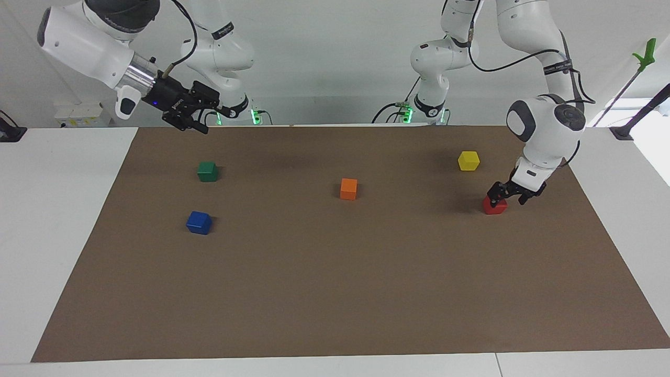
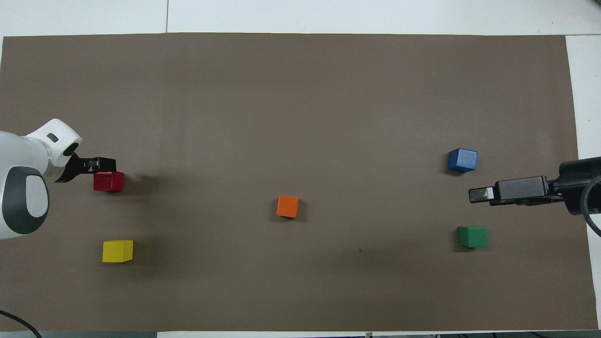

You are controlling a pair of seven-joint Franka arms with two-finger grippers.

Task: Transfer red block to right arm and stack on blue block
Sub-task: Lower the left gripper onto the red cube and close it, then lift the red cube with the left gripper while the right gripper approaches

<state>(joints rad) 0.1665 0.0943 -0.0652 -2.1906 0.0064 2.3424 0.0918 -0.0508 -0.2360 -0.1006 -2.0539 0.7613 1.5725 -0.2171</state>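
Red block: the small glossy red cube [image 1: 494, 206] sits on the brown mat of the worktop [image 1: 335, 293], toward the left arm's end, a little farther from the robots than the yellow cube [image 1: 468, 160].
Left pincer: the black left pincer [image 1: 506, 195] is down at the red cube, its fingers parted and reaching over the cube's top edges; one finger touches the cube's top corner. It doesn't grip yet; the cube rests flat on the mat.
Key relation: the cube lies directly under the left pincer, so the left arm is plainly the nearer one; the move looks like close, then lift.
Right pincer: the black right pincer [image 1: 194, 112], with its small blue light, waits in the air over the mat's edge by its base; its fingers are parted.
Blue block: the small glossy blue cube [image 1: 199, 222] lies toward the right arm's end, well apart from the red one, just farther from the robots than the dark green cube [image 1: 208, 171].
Between: an orange cube [image 1: 348, 188] stands mid-mat.
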